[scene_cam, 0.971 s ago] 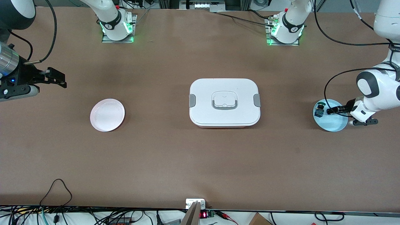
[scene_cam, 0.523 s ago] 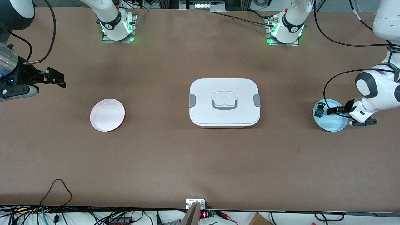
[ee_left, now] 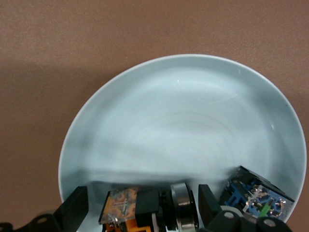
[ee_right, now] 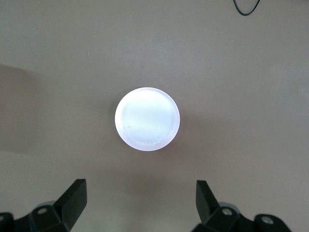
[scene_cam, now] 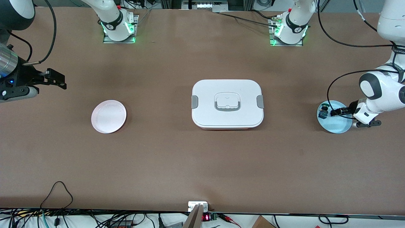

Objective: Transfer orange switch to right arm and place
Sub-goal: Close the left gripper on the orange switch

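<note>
The orange switch (ee_left: 145,210) lies on its side in the light blue plate (ee_left: 183,111), with a silver ring round its black body. My left gripper (ee_left: 142,205) is open and low in the plate, one finger on each side of the switch, with a small gap at the orange end. In the front view the left gripper (scene_cam: 337,111) is over the blue plate (scene_cam: 340,126) at the left arm's end and hides the switch. My right gripper (scene_cam: 60,80) is open and empty, waiting in the air at the right arm's end.
A second small switch with green and blue parts (scene_cam: 322,112) lies in the same blue plate, beside the left gripper, and shows in the left wrist view (ee_left: 256,198). A pink plate (scene_cam: 108,116) stands below the right gripper (ee_right: 147,118). A white lidded box (scene_cam: 227,104) stands mid-table.
The left arm's wrist has stayed still over the blue plate. The right gripper has stayed still too. Nothing was taken hold of.
</note>
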